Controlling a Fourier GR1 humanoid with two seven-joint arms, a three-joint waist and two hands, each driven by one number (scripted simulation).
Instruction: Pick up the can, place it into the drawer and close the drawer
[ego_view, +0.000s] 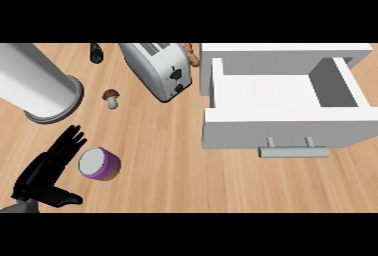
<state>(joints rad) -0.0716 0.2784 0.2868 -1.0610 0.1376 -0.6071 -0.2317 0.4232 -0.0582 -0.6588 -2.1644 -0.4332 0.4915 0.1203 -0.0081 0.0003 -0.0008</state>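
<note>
No step is complete: the can (99, 163) stands on the tabletop (162, 170) well left of the open drawer (284, 122), with the left hand (50, 167) just left of it, fingers straight, holding nothing; grasp, placement and closing remain.

One head view looks steeply down on the counter (184, 165), fairly near; the drawer (284, 107) sits toward two o'clock.

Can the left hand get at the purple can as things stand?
Probably yes: the left hand lies open right beside the can, fingers straight along its left side, with only bare counter around the can.
</note>
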